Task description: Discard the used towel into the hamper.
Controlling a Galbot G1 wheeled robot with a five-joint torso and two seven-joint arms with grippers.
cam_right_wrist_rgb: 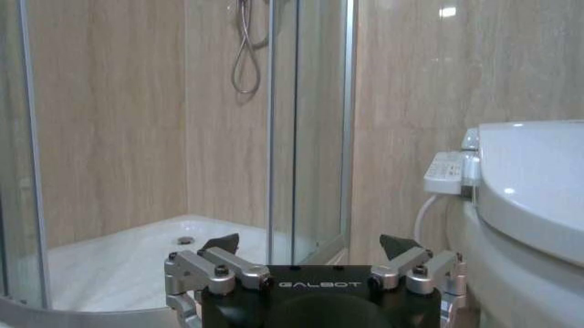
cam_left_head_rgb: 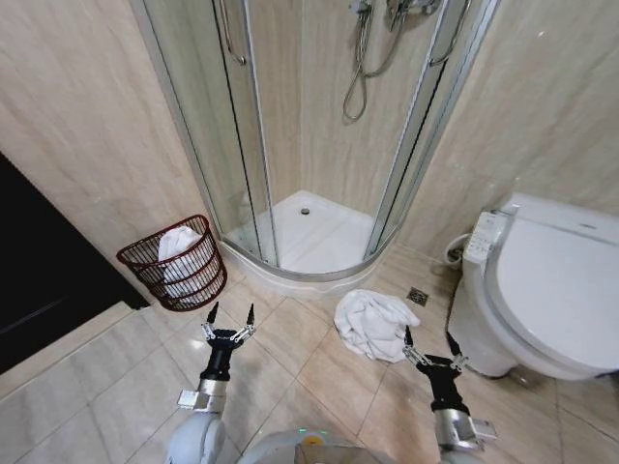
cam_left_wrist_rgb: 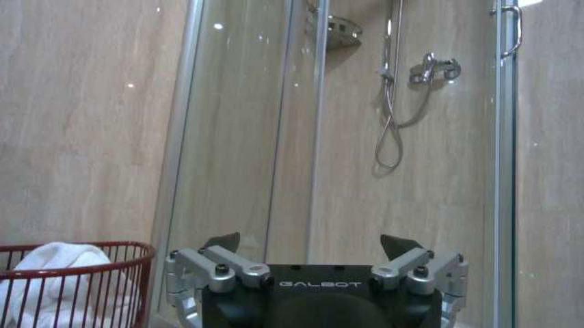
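Your right gripper [cam_left_head_rgb: 430, 344] hangs spread and empty just short of the crumpled white towel [cam_left_head_rgb: 373, 323] on the floor tiles, your left gripper [cam_left_head_rgb: 230, 319] likewise spread near the hamper [cam_left_head_rgb: 174, 263] against the wall, so the grasp, carry and drop all remain.
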